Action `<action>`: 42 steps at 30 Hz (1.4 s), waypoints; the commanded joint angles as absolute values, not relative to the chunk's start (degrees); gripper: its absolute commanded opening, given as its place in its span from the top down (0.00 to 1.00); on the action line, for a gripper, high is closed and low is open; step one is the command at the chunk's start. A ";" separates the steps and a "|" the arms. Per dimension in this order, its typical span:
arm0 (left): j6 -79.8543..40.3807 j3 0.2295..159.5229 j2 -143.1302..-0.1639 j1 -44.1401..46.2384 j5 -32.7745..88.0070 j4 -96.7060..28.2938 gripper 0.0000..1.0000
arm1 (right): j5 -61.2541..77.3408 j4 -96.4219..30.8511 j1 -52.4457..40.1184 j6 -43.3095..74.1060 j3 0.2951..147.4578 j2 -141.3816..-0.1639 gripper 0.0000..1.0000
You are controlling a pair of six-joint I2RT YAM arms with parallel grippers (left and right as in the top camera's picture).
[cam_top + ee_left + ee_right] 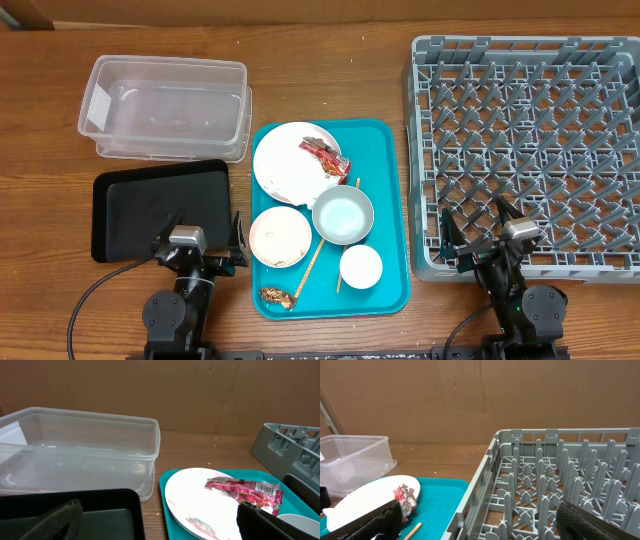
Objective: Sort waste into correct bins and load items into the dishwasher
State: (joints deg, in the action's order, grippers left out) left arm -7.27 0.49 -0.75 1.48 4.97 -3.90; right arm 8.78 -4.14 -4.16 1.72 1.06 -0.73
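The left gripper (205, 228) stands fully open and holds nothing; it sits above the near right corner of the black tray (130, 210). The right gripper (477, 225) is likewise fully open and empty, above the near left corner of the dish rack (530, 140). The black tray lies at the near left of the tabletop (330, 60), with the clear tub (165, 105) just behind it toward the far left corner. The dish rack occupies the right side of the tabletop. Between the two grippers lies the teal tray (385, 200). The white plate (285, 160) fills its far left corner and carries the red wrapper (325, 157) on its right part. The small white bowl (281, 236) sits at the left edge of the teal tray, the metal bowl (343, 216) just beside it at the middle, and the white cup (361, 266) toward the near right corner. The chopsticks (315, 258) run diagonally from beside the metal bowl toward the near left corner, where the brown scrap (275, 295) lies.
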 commanded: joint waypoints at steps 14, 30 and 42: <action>-6.39 0.30 -0.69 1.43 5.41 -4.01 0.00 | 9.08 -2.50 -4.45 1.76 0.47 -0.16 0.00; -14.79 9.98 -6.37 1.41 5.63 -9.98 0.00 | 3.03 -17.89 -4.43 8.93 17.82 -7.35 0.00; -10.48 49.84 -45.41 1.43 7.57 -41.28 0.00 | 3.07 -48.56 -4.43 9.02 50.39 -39.16 0.00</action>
State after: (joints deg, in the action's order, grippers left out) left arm -13.08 40.73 -37.12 1.48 5.67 -36.56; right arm 3.90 -45.36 -4.16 8.82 43.55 -33.19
